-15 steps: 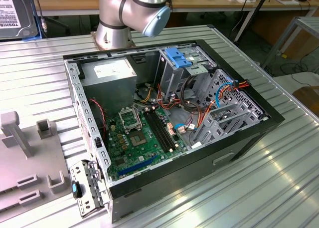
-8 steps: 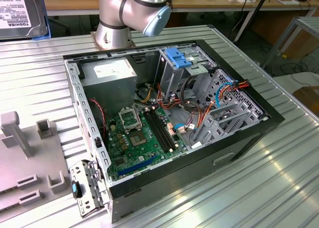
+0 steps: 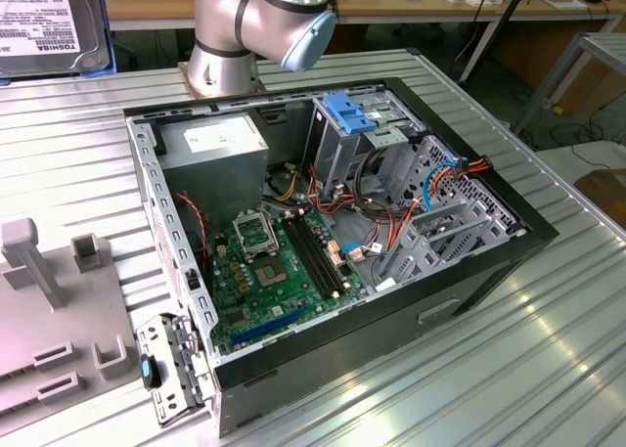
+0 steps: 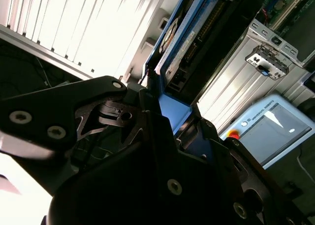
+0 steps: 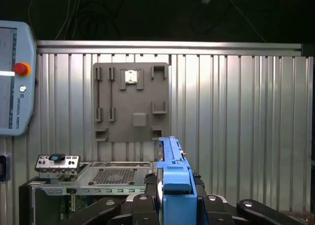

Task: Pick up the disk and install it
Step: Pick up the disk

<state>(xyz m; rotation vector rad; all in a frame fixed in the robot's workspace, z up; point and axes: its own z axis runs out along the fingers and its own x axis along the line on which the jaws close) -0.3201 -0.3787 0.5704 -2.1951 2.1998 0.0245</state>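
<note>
The disk is a flat drive in a bright blue carrier rail. In the first wrist view I see it edge-on, standing between the black fingers of my gripper, which is shut on it. The second wrist view shows the same disk from its other edge, reaching away from the gripper. At the top of the exterior view's left, the disk's white label and blue rail are cut off by the frame. It is held away from the open computer case.
In the case a blue caddy tops the metal drive cage, beside a grey power supply and loose cables. A grey fixture plate and a metal bracket lie beside the case. A teach pendant lies on the ribbed table.
</note>
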